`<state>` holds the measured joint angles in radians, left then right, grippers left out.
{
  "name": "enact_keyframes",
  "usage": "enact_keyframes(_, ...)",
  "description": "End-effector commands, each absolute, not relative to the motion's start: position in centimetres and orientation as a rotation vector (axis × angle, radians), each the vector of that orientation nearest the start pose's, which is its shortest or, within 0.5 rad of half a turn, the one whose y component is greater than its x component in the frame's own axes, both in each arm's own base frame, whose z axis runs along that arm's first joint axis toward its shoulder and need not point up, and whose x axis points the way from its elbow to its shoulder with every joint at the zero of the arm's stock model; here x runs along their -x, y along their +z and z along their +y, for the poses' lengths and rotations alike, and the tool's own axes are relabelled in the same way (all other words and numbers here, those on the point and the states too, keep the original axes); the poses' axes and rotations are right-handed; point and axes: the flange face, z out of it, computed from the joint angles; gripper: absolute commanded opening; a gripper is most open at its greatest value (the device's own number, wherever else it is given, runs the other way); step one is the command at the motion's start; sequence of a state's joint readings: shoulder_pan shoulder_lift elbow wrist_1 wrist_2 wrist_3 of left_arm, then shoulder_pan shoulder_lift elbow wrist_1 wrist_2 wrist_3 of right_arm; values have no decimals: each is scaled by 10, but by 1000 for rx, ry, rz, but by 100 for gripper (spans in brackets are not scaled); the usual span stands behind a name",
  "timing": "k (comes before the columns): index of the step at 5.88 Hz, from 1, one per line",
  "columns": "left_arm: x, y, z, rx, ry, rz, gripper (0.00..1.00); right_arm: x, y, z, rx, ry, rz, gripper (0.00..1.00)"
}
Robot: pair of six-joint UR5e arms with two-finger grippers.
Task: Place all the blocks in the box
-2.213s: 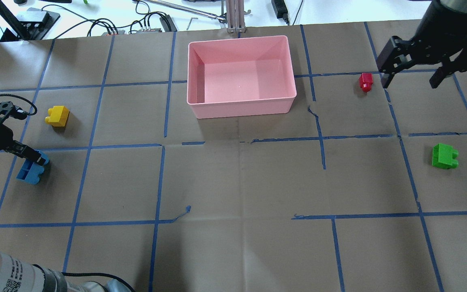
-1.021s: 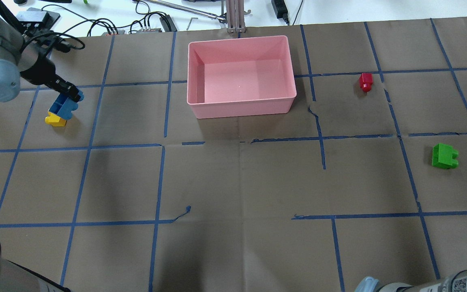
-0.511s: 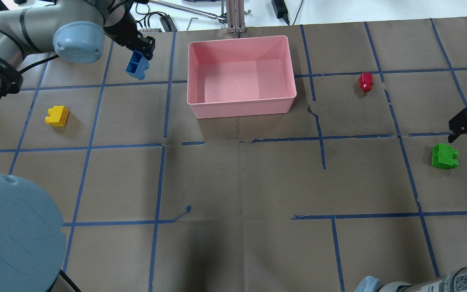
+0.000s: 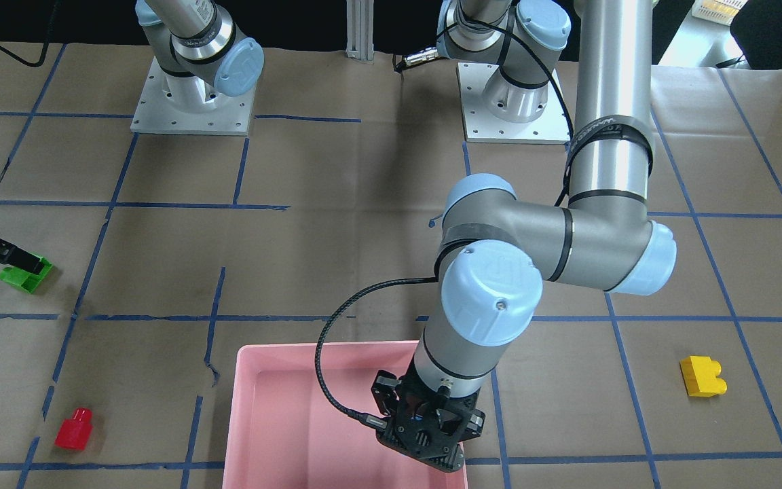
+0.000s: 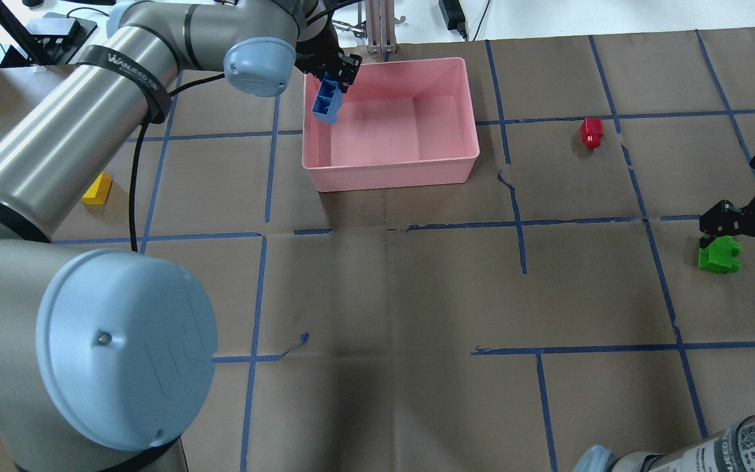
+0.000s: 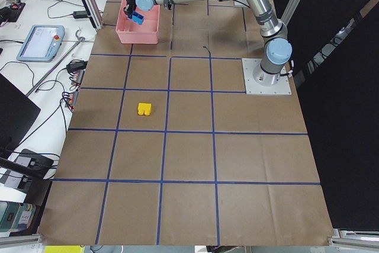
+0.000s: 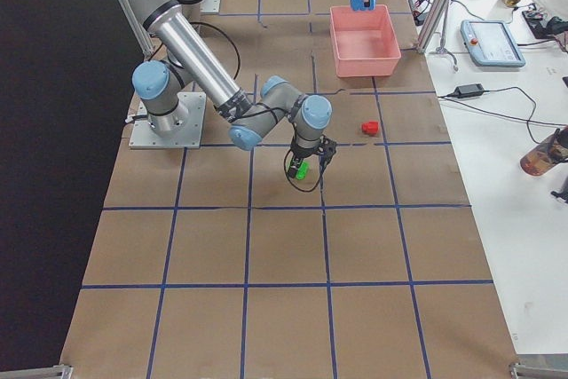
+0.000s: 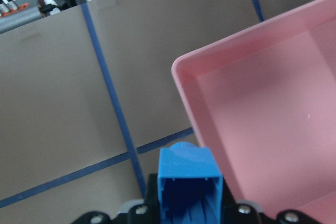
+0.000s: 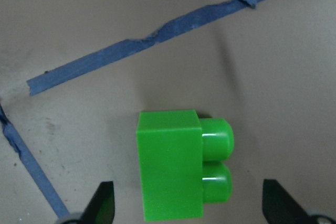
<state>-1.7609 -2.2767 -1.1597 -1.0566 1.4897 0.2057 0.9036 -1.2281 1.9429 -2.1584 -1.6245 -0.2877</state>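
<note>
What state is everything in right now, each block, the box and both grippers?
blue block: gripped, in the air over the box's rim.
left gripper: shut on the blue block.
green block: on its side on the table.
right gripper: open, straddling the green block.
red block: loose on the table.
yellow block: loose on the table.
box: no block on its floor.

Opposed overhead and front-facing views share the box (image 5: 390,174).
</note>
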Motion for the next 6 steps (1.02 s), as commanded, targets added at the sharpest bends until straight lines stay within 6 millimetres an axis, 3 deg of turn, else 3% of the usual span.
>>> enact_keyframes(1, 294, 256, -727, -664, -300, 3131, 99, 226, 179, -494, -579, 230, 3063, 99)
enact_keyframes(2, 292, 272, -721, -660, -307, 3127, 100, 230, 176, -498, -582, 189, 3086, 99)
enact_keyframes(3, 260, 317, -719, -595, -321, 3132, 100, 230, 176, -498, -591, 191, 3084, 96)
enact_keyframes(4, 192, 343, -721, -449, -237, 3151, 100, 230, 176, -498, -598, 191, 3083, 83)
enact_keyframes(5, 134, 343, -721, -304, -198, 3127, 100, 230, 176, -498, -598, 195, 3082, 75)
enact_keyframes(6, 40, 326, -717, -111, -120, 3086, 100, 229, 176, -498, -588, 199, 3082, 65)
